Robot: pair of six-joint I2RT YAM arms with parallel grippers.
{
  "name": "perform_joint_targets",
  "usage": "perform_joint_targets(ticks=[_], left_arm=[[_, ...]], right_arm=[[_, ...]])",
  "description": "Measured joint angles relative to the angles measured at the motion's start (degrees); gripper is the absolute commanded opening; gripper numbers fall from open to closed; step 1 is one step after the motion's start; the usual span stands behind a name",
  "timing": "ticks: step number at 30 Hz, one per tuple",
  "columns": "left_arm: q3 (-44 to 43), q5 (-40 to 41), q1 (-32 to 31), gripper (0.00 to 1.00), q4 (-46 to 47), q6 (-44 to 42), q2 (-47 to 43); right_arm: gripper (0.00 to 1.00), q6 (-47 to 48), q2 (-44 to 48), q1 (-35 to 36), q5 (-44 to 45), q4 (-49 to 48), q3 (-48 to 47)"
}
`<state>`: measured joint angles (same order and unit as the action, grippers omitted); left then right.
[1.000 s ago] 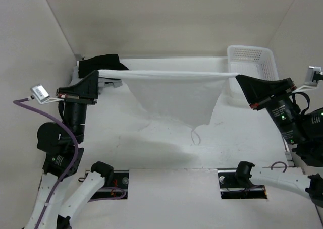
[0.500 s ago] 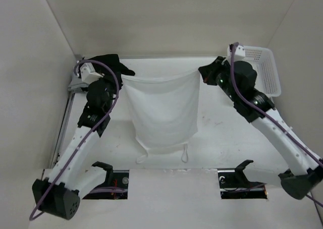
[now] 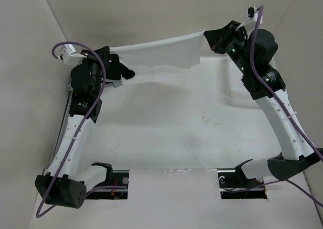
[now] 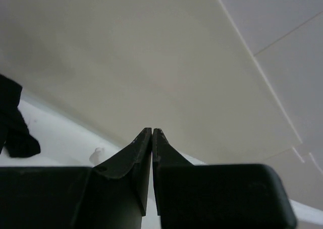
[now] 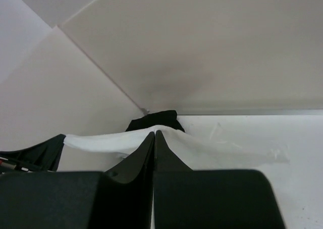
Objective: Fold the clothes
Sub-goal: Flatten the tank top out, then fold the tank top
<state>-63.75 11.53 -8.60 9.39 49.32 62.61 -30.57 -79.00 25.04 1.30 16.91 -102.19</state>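
Observation:
The clothes (image 3: 161, 50), one thin white garment, hang stretched in the air in front of the back wall, clear of the table. My left gripper (image 3: 107, 51) is shut at their left end, and my right gripper (image 3: 206, 36) is shut on their higher right end. In the right wrist view the white cloth (image 5: 101, 140) runs left from the shut gripper (image 5: 155, 133). In the left wrist view the gripper (image 4: 152, 130) is shut, and no cloth shows beyond its tips.
A black garment (image 3: 121, 70) lies at the back left corner, just below my left gripper, and shows in both wrist views (image 4: 12, 123) (image 5: 156, 120). A white basket (image 3: 233, 88) stands at the back right, mostly hidden by my right arm. Walls close in on three sides.
Both arms have come down a little and swung toward the back wall. The garment, which hung down to the table half a second ago, is now lifted clear and stretched almost level.

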Motion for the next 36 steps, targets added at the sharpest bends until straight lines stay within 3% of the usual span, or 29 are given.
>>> perform_joint_targets(ticks=[3,7,14,16,18,20,24,28,33,36], left_arm=[[0.00,-0.31,-0.26,0.04,1.18,-0.22,-0.98],[6.38,0.17,-2.25,0.05,3.48,-0.72,-2.75],[33.92,0.83,-3.26,0.05,1.84,0.15,-11.37],[41.51,-0.13,-3.45,0.05,-0.26,0.74,-16.59],[48.06,-2.51,-3.43,0.05,-7.91,1.57,-25.44],[49.90,-4.68,-3.41,0.05,-18.62,2.91,-36.26],[49.57,-4.44,-7.13,0.05,-32.68,7.13,-51.08],[47.82,-1.77,-13.86,0.05,-43.58,11.30,-53.18],[43.74,4.81,-16.37,0.05,-48.63,12.79,-50.82],[41.05,6.88,-16.39,0.05,-41.90,12.17,-40.98]], right_arm=[[0.01,0.17,1.60,-0.28,-0.55,-1.66,2.16],[0.02,-0.31,5.64,-0.22,-1.14,-4.52,14.84],[0.00,-7.06,12.59,0.81,-1.31,-11.93,53.68],[0.00,-8.50,14.78,2.45,-0.83,-13.29,60.37],[0.00,-10.69,22.51,8.33,-0.61,-11.45,71.63],[0.00,-13.16,28.87,13.90,-0.48,-8.24,76.89],[0.00,-20.26,43.76,24.11,0.85,-0.17,81.96],[0.01,-28.52,54.42,33.05,3.69,8.02,83.41],[0.01,-31.12,51.71,35.45,6.64,11.41,83.01],[0.01,-26.56,39.19,27.69,7.17,9.81,77.35]])
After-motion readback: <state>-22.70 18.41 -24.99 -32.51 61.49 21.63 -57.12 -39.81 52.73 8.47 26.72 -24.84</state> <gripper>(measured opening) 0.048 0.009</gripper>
